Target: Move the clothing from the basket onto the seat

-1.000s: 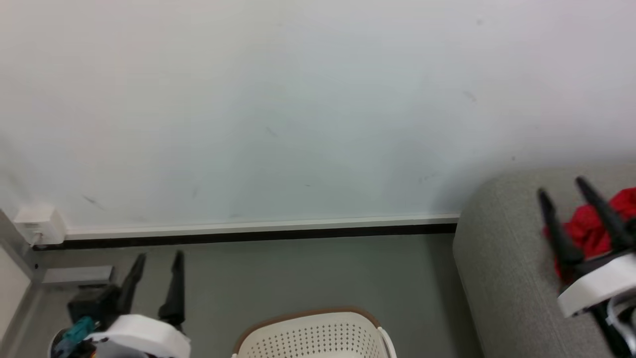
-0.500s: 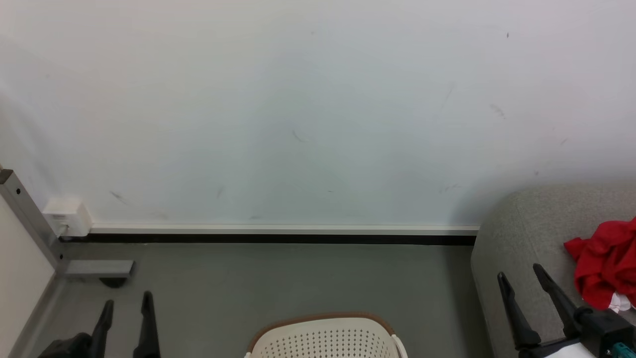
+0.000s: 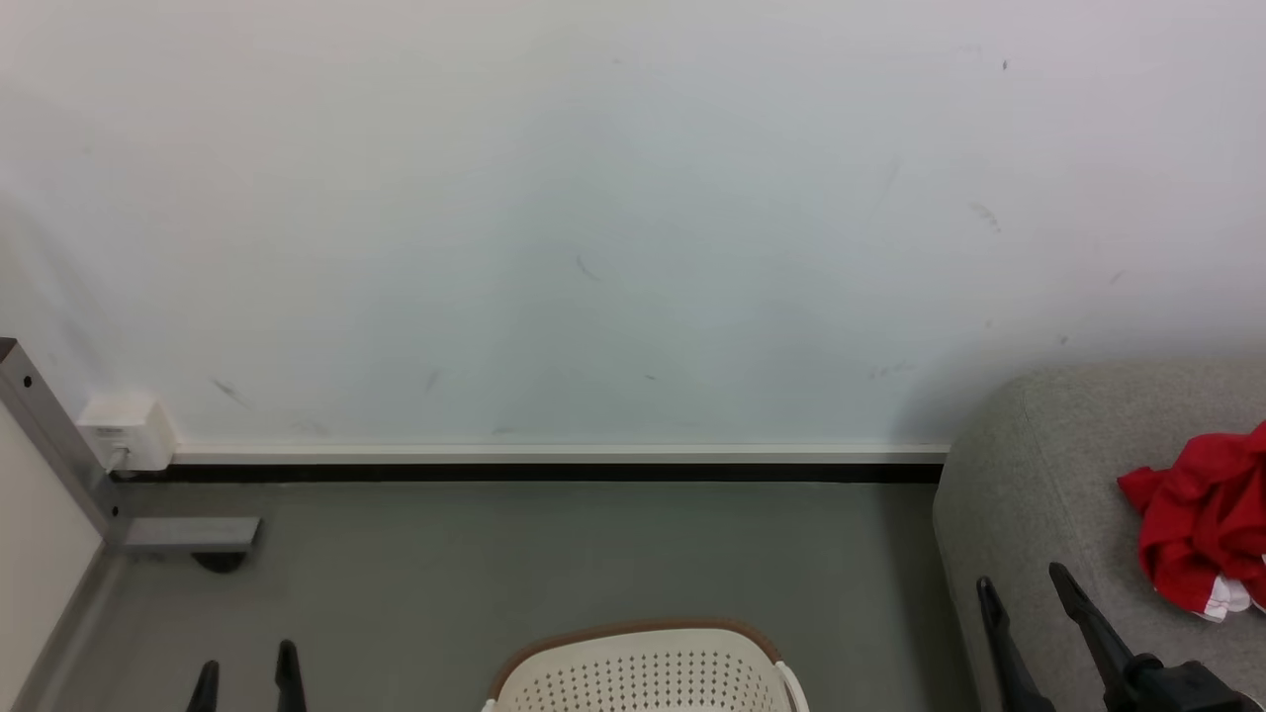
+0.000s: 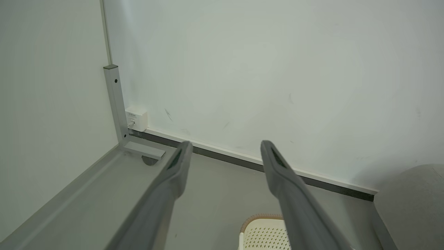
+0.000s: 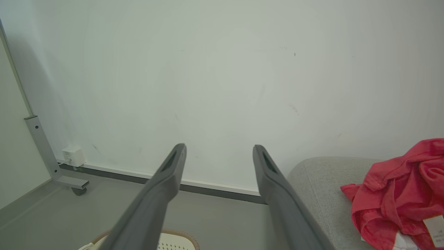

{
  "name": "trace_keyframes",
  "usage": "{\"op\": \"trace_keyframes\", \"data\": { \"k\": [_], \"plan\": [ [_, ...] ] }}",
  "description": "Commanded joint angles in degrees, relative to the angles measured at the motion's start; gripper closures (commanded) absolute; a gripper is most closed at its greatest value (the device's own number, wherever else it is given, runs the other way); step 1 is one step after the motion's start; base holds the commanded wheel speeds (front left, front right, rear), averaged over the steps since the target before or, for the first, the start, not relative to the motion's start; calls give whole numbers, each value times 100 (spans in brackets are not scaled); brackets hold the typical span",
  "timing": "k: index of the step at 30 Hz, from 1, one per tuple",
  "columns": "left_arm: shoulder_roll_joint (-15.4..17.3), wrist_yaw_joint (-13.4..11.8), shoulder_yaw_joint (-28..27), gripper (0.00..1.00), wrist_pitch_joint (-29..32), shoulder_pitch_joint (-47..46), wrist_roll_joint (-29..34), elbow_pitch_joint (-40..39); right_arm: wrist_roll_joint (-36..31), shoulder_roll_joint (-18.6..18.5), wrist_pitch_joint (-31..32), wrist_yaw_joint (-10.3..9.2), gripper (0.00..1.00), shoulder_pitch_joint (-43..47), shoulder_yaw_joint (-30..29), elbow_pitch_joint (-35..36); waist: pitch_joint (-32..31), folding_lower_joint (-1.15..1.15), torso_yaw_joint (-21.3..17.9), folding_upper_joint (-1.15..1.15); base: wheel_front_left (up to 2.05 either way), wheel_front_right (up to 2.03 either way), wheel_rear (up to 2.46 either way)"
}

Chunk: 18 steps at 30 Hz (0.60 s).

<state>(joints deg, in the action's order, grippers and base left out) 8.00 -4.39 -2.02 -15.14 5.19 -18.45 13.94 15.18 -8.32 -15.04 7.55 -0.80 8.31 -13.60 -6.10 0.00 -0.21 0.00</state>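
Note:
Bright red clothing (image 3: 1202, 529) lies crumpled on the light-grey seat (image 3: 1048, 465) at the right edge; the right wrist view shows the clothing (image 5: 399, 189) with a small white label on the seat (image 5: 321, 180). The cream basket (image 3: 643, 672) with its brown rim pokes up at the bottom centre, its inside hidden; the basket (image 4: 265, 231) also appears low in the left wrist view. My right gripper (image 3: 1024, 593) stands open at the lower right, left of the clothing, holding nothing. My left gripper (image 3: 247, 677) is open at the lower left, just its fingertips visible.
A white wall with a dark skirting strip (image 3: 534, 473) runs across the back. A grey metal post with a foot and castor (image 3: 178, 534) and a small white wall box (image 3: 124, 430) stand at the left. Grey floor (image 3: 554, 554) lies between basket and wall.
Both grippers have dropped lower in the head view; the right one pulled back from the red clothing, which stays on the seat. The camera shifted too.

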Motion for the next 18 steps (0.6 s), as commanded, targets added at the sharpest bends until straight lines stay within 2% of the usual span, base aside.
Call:
{"op": "trace_keyframes", "data": {
  "k": [1, 18],
  "plan": [
    [5, 32, -56, 0, 1, 53, 58, 11, -64, 25, -17, -13, 0, 103, -20, 27, 1, 0, -2, 0, 0, 0, 0],
    [-351, 436, -521, 0, 0, -38, 614, 86, -38, 17, -18, -13, 0, 4, -22, -20, -4, 0, -101, 0, 0, 0, 0]
  ]
}}
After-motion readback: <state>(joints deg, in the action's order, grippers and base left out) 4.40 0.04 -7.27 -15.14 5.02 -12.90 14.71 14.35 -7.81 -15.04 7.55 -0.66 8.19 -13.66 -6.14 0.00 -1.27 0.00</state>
